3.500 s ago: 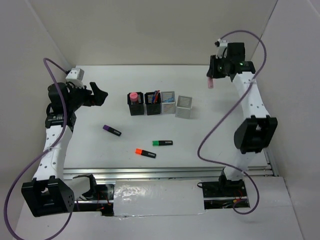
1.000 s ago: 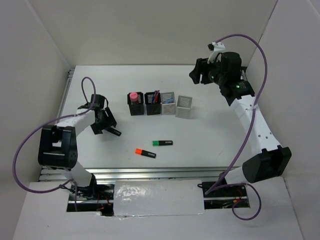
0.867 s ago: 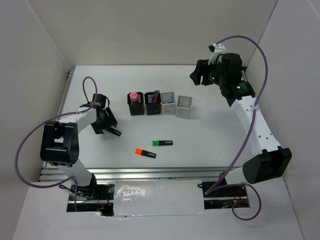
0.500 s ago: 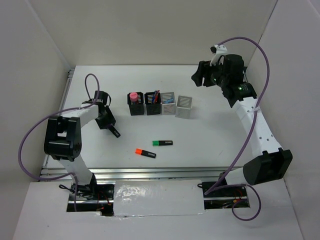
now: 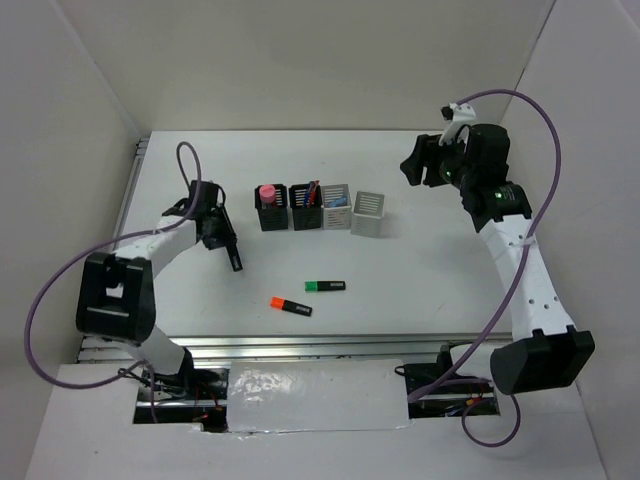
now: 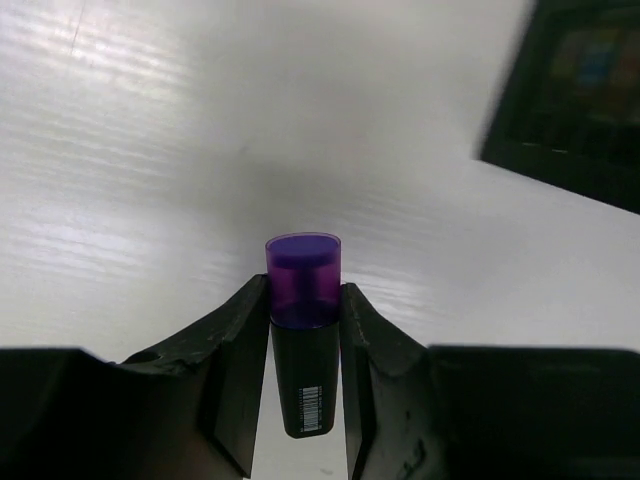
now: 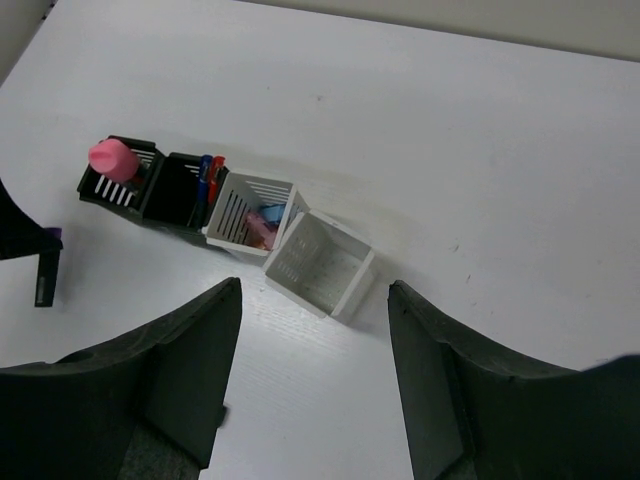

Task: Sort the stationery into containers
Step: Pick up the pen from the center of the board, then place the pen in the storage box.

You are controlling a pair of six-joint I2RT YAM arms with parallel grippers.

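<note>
**Top view.** The left tool (image 5: 226, 243) is closed on the purple marker (image 5: 234, 261), which sits on the left part of the table (image 5: 450, 270), near the row of cups and to its left. From here I cannot tell whether the marker touches the table. The row runs left to right:
- first cup (image 5: 267, 209), black, with a pink cap showing
- second cup (image 5: 305, 208), black, holding thin pens
- third cup (image 5: 336, 207), grey
- fourth cup (image 5: 367, 214), grey, turned slightly out of line

The green marker (image 5: 325, 286) and the orange marker (image 5: 291, 306) lie flat on the table nearer the bases, close to each other but apart. The right tool (image 5: 416, 166) hangs above the far right of the table, well apart from the cups.

**Left wrist view.** Both fingers (image 6: 238, 365) press the sides of the purple marker (image 6: 303, 345), on the lower part of its purple cap. The black body points away from the camera. A black cup (image 6: 575, 100), blurred, fills the upper right corner.

**Right wrist view.** The right tool (image 7: 315, 290) stands wide apart and grips nothing, with the four cups in view below it. The third cup (image 7: 245, 210) holds light blue and pink items. The fourth cup (image 7: 322, 262) sits just beside the third cup, at an angle to it. The purple marker (image 7: 46, 274) shows at the left edge.
</note>
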